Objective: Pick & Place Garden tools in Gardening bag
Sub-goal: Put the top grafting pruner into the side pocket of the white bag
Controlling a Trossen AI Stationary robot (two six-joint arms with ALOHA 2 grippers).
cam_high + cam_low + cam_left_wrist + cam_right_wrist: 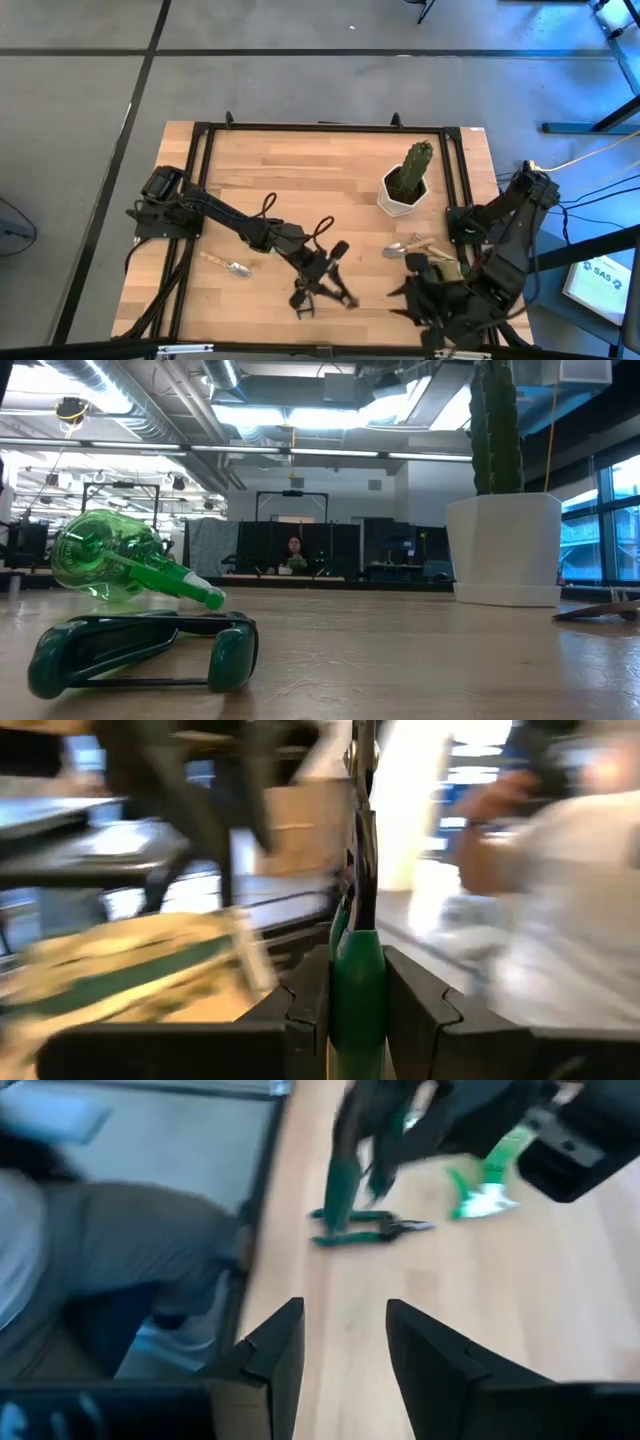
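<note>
Left pincer (357, 1020) pinching green-handled shears (358, 935) – right pincer (345, 1342) spread, bare, above pale wood table (520, 1310).

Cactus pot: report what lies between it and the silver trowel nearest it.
Nothing. In the high view, only a bare strip of wooden tabletop separates the white pot from the trowel.

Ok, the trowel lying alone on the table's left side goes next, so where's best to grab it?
Take the trowel by its wooden handle, coming straight down and closing across it. It lies flat with nothing beside it, and the handle is straight and narrower than the silver blade.
</note>
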